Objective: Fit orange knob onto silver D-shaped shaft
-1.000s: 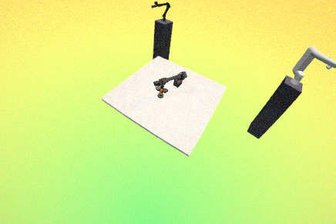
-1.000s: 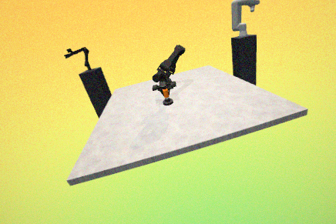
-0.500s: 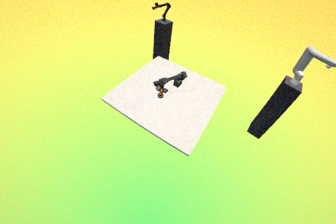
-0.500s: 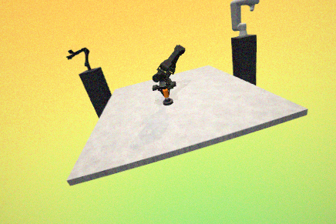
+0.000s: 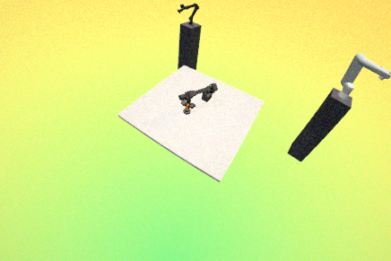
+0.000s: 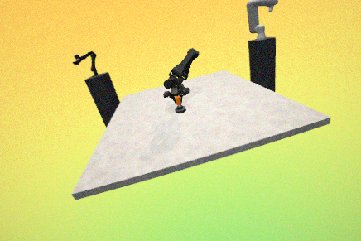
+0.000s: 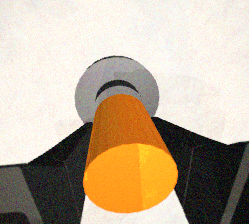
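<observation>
The orange knob (image 5: 187,106) (image 6: 178,100) (image 7: 127,175) is held upright, or nearly so, between the fingers of my gripper (image 5: 187,105) (image 6: 178,99) (image 7: 122,125), which is shut on it. The round grey pedestal (image 5: 186,112) (image 6: 180,110) (image 7: 87,95) stands on the table directly below the knob. In the wrist view the knob's lower end overlaps a small raised grey part at the pedestal's middle, with a dark crescent behind it. The knob's hole and the shaft's flat side are hidden. I cannot tell whether the shaft is inside the hole.
The pale square table (image 5: 206,140) (image 6: 232,129) carries my black arm. Off the table, a small black arm (image 5: 194,14) (image 6: 93,60) stands on a dark pillar, and a grey-white arm (image 5: 354,68) (image 6: 252,17) stands on another.
</observation>
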`<state>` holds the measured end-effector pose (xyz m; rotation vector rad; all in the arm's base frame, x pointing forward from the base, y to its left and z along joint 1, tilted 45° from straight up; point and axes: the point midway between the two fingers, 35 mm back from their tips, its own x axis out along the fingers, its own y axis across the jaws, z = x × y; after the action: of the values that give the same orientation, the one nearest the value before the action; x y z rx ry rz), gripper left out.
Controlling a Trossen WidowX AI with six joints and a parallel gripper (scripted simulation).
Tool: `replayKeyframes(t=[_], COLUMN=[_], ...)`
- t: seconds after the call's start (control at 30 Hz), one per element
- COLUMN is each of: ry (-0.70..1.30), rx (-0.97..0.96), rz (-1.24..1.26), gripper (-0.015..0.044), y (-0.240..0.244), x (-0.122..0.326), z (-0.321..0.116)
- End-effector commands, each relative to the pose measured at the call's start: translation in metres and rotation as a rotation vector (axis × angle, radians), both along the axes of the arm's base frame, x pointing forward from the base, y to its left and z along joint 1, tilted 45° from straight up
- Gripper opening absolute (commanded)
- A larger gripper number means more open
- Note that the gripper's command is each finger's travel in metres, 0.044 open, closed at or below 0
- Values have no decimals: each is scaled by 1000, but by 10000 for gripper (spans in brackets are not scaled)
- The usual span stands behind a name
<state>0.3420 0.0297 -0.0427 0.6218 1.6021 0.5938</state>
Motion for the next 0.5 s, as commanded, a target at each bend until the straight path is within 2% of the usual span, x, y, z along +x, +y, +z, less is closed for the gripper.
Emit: replayKeyframes(t=[0.0, 0.47], ry=[-24, 19], rx=[7, 0], rz=[24, -21], gripper=[0, 0], y=[1, -3], x=[0, 2], z=[0, 5])
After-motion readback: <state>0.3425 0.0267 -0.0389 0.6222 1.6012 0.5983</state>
